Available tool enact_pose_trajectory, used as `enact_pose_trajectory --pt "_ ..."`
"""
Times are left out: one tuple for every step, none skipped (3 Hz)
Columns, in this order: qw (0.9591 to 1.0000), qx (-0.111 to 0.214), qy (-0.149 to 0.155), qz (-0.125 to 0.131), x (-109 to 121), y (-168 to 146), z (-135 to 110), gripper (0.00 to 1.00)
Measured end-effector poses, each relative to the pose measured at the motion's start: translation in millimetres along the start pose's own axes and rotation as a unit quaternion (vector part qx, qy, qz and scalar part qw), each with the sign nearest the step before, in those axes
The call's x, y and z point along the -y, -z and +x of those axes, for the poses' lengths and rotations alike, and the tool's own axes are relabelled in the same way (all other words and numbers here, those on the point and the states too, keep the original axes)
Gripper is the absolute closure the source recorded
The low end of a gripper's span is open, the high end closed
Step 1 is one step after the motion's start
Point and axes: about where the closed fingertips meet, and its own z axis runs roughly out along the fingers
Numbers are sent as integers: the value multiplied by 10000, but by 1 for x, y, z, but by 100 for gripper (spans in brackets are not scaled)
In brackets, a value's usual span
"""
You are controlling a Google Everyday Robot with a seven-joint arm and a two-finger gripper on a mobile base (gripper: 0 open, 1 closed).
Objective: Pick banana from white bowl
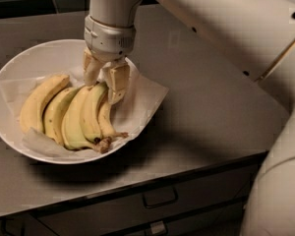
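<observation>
A wide, shallow white bowl (pixel 10 77) lined with crumpled white paper holds a bunch of several bananas. The banana (pixel 91 113) with the green-tinged upper part lies second from the right, next to a thinner one (pixel 107 123) at the right edge. Their dark stem ends meet at the bowl's near side. My gripper (pixel 104 78) points down over the right side of the bunch. Its fingers (pixel 117 81) stand apart, straddling the upper end of the green-tinged banana. The banana still rests in the bowl.
The bowl sits on a grey countertop (pixel 206 97) whose front edge runs above drawers with handles (pixel 160 198). My pale arm (pixel 226 28) crosses the upper right, and my body fills the right edge.
</observation>
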Motion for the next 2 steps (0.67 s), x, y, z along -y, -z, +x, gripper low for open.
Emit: enact_pose_trajectory --pt "10000 33 26 -68 1 -5 -1 47" --pt "9999 61 72 -121 5 -9 -3 47"
